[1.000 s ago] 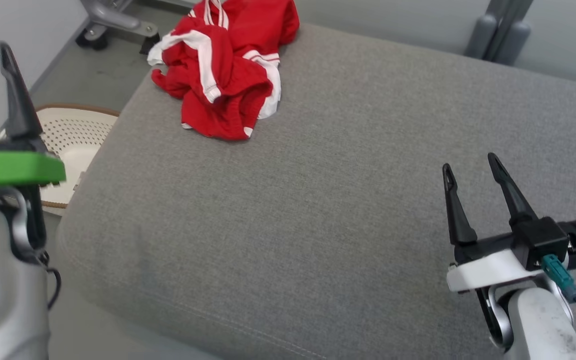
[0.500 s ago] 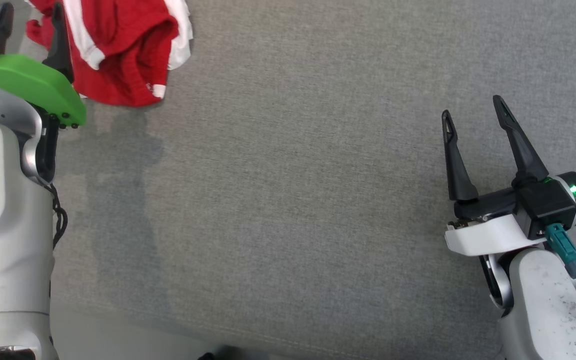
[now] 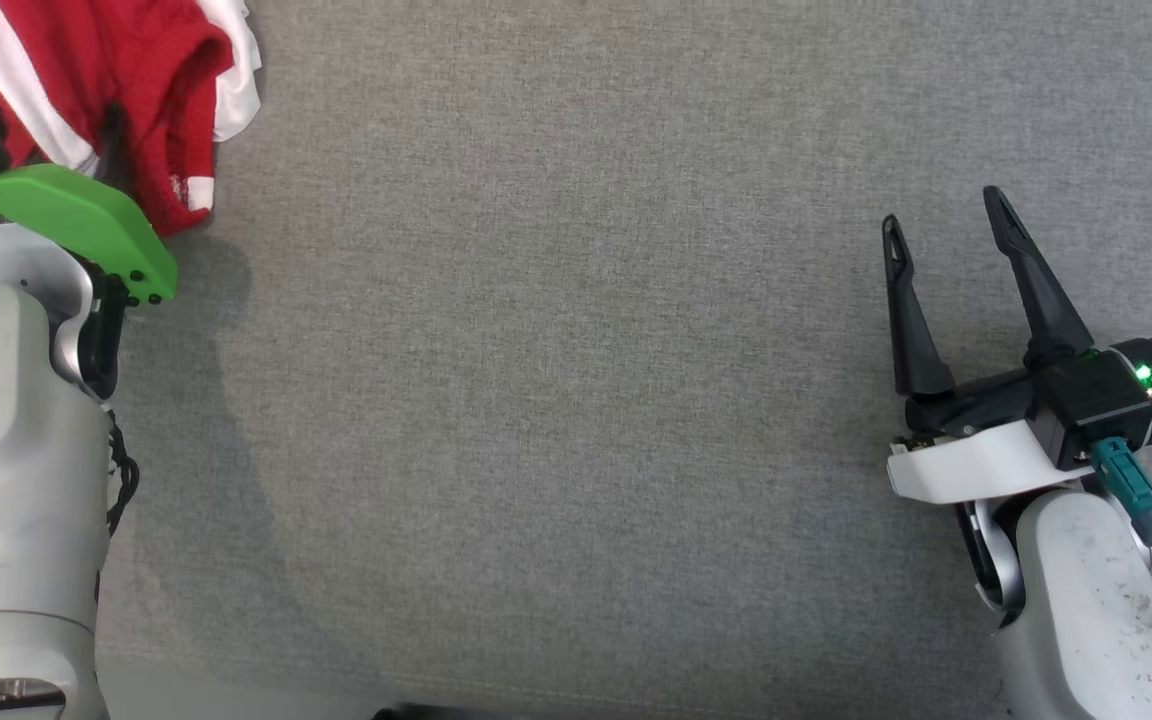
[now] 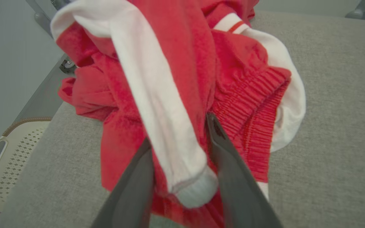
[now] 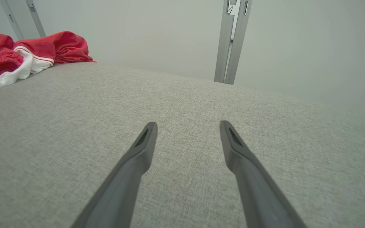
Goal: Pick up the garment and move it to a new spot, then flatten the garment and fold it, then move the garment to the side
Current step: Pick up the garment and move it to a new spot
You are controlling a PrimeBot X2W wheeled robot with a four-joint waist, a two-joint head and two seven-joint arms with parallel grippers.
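Red-and-white garment (image 3: 158, 80) lies bunched at ten o'clock on the grey cushion (image 3: 576, 400). The left end effector (image 4: 178, 128) straddles a white-striped fold of it; I cannot tell if it's clamped. The right end effector (image 3: 943, 207) hovers at three o'clock, fingers apart.

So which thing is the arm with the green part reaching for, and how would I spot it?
Start with the wide grey cushioned surface and look to its far left part. There lies a crumpled garment, with the left gripper set either side of one fold. It is bright red with white stripes and a ribbed band, the one colourful thing lying on the grey.
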